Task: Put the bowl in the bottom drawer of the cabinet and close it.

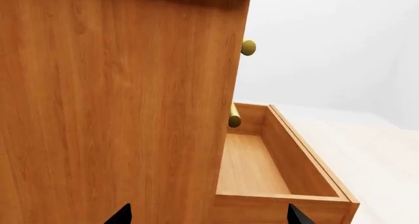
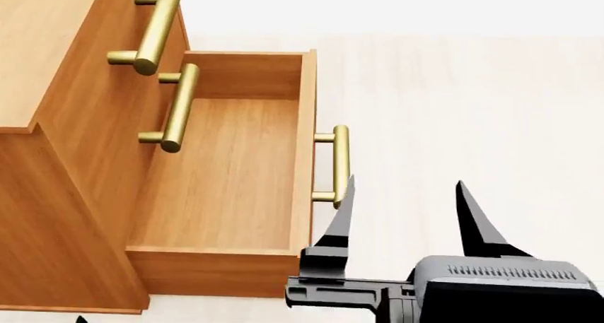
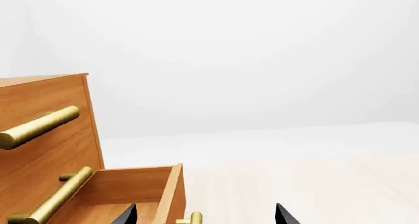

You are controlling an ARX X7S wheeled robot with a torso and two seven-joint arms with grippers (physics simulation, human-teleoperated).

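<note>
My right pincer (image 2: 404, 196) is spread wide and holds nothing, its near tip just beside the brass handle (image 2: 339, 165) of the bottom drawer (image 2: 226, 167) — pulled well out of the cabinet (image 2: 56, 196). My left pincer (image 1: 208, 215) also gapes empty, facing the cabinet's side. The bowl shows in none of my views.

Bright, even, shadowless render all around me, sharp throughout, soft sheen on the brass bar handles (image 2: 158, 27), faint shading inside the orange-brown wooden open drawer (image 2: 226, 174), no blur.
</note>
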